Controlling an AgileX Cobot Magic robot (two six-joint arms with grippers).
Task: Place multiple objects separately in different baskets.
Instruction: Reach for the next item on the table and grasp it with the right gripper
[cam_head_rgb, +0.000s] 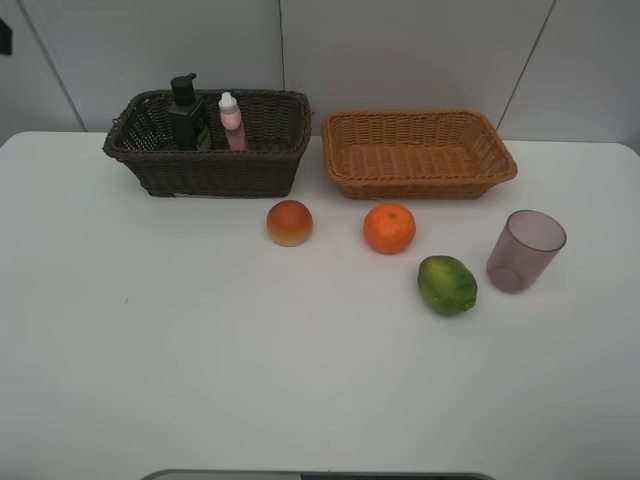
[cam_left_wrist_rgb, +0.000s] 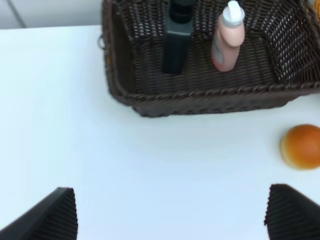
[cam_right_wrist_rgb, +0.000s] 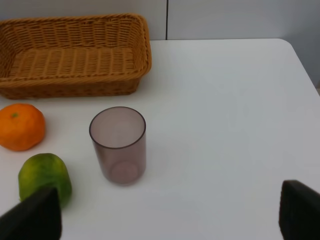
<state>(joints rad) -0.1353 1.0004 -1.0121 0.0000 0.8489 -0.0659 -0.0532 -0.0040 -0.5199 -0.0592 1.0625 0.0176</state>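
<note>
The left gripper (cam_left_wrist_rgb: 172, 215) hangs with its jaws spread wide and nothing between them, over bare bench (cam_head_rgb: 200, 360) on the near side of the dark brown basket (cam_head_rgb: 205, 170). The right gripper (cam_right_wrist_rgb: 167, 215) is just as wide open and empty, over the bench near the purple cup (cam_head_rgb: 526, 251).

Two of the objects are already in the dark brown basket. The green pump bottle (cam_head_rgb: 186, 115) and the pink bottle (cam_head_rgb: 232, 122) stand upright side by side against its far wall. The tan basket (cam_head_rgb: 420, 178) sits just beside it on the right, a narrow gap between them.

The other four objects lie on the bench in front of the baskets, each clear of its neighbours. The peach-like fruit (cam_head_rgb: 289, 222) is below the dark basket's right corner. The orange (cam_head_rgb: 389, 228) is in front of the tan basket, and the green citrus fruit (cam_head_rgb: 447, 285) lies nearer us. The cup stands upright, furthest right, mouth up.

Both baskets sit near the far edge. The cup has open surface between it and the right edge. The whole near half and left side are free. The bench is plain white with rounded far corners, and pale wall panels (cam_head_rgb: 400, 50) rise behind it.
</note>
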